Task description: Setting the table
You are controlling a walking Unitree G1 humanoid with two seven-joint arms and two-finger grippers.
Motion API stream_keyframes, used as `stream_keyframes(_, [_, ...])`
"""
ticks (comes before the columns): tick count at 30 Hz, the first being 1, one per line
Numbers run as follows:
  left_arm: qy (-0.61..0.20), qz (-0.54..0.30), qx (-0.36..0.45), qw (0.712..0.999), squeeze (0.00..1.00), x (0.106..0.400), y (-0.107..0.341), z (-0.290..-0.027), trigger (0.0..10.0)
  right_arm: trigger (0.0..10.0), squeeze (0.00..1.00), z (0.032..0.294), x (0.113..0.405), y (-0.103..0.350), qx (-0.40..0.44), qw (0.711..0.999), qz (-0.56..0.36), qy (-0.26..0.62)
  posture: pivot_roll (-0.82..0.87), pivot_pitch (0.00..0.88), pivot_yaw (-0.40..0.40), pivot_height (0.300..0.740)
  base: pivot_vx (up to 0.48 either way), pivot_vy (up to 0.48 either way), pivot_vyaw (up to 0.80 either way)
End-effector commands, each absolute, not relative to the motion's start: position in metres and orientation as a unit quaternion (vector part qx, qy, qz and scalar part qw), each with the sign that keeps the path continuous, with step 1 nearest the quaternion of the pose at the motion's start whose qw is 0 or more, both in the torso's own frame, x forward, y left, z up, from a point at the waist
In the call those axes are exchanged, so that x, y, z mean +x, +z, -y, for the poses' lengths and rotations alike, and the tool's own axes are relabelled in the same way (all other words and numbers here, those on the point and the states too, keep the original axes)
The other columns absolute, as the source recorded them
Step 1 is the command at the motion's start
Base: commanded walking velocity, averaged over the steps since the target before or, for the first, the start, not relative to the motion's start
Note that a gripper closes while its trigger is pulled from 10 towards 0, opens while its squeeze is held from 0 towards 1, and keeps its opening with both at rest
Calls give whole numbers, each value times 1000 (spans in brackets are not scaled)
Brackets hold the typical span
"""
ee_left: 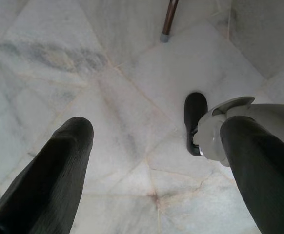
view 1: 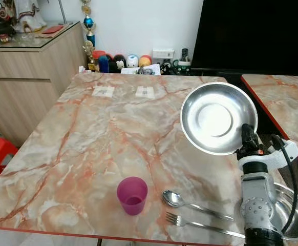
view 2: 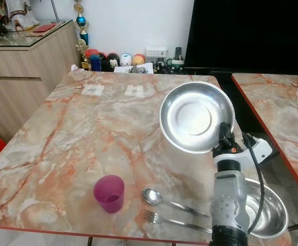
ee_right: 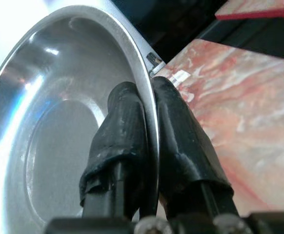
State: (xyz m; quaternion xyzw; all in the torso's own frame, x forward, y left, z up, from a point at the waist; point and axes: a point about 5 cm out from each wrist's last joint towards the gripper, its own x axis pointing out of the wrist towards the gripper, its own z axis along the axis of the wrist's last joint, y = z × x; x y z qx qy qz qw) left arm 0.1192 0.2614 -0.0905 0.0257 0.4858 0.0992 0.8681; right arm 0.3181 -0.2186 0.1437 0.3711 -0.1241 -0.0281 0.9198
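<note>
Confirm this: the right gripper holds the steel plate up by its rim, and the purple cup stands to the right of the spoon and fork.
Not quite. The right gripper does hold the steel plate by its rim, but the purple cup stands to the left of the spoon and fork, as the left eye view shows.

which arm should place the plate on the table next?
Right. The right gripper already pinches the steel plate's rim, holding it tilted above the marble table. The left gripper hangs open over the floor.
</note>
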Motion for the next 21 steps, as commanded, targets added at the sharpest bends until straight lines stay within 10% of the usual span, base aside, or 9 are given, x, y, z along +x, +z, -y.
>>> stream_keyframes(1, [111,-484,27,868,0,115,-90,-266,10000,10000,0,222,313,155,332,934,132,-14,-28,0,-9,740,0,0,0])
stream_keyframes(21, [106,-452,38,885,0,134,-87,-252,10000,10000,0,192,303,153,346,930,122,-11,-20,0,-28,740,0,-220,0])
